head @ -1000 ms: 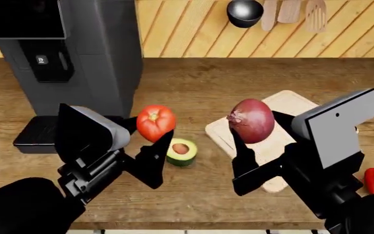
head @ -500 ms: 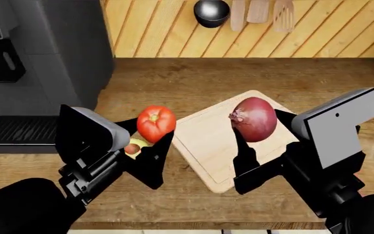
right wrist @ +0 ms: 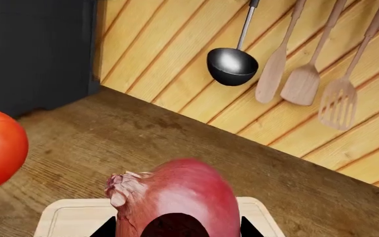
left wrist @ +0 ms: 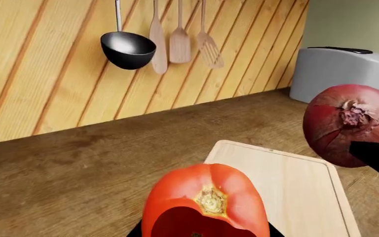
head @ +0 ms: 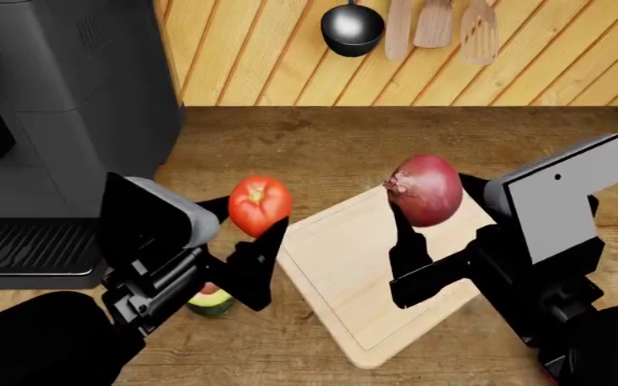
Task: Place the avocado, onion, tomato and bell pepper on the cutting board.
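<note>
Nearest, at seven o'clock on the worktop: avocado, half hidden under left arm. Above it, left pincer clamped on tomato, held aloft beside cutting board. At three o'clock, right pincer gripping onion over the board. Bell pepper almost wholly hidden by right arm. Farthest, at twelve: ladle on wall.

A simulated home kitchen, seen over a wooden countertop.

A wall of slanted light-wood planks carries a hanging black metal ladle, two wooden spatulas and a slotted wooden turner. On the brown wooden counter stand a large dark grey coffee machine, a silver toaster and a pale rectangular wooden cutting board.
</note>
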